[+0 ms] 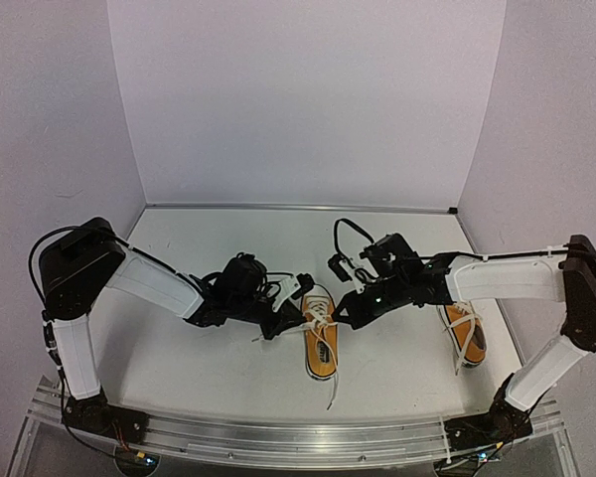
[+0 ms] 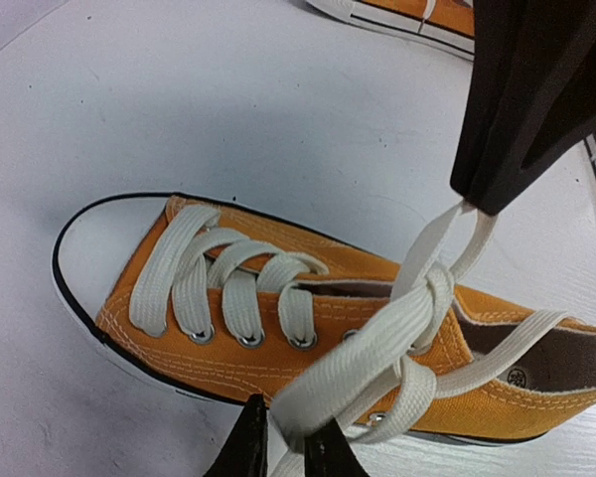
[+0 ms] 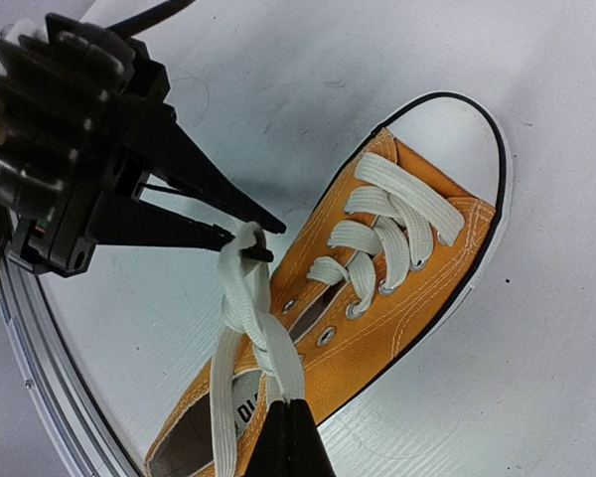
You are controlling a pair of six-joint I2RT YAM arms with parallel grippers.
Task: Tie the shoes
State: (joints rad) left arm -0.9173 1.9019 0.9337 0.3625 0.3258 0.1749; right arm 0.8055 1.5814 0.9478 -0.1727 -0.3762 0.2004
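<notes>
Our left tool [image 2: 283,442] and right tool [image 3: 286,417] each pinch a loop of the lace [image 2: 368,348]. The shoe [image 1: 321,348] lies between them, toe pointing away, so we should pull sideways.

Left arm [image 1: 154,283] and right arm [image 1: 502,278] meet above one shoe [image 1: 321,356]

You are looking down on a white table [image 1: 397,393] boxed in on three sides by a plain pale back wall [image 1: 308,99], a left wall [image 1: 40,119] and a right wall [image 1: 566,119]. An aluminium rail [image 1: 298,439] is running along its near edge, and soft even light is falling everywhere
</notes>
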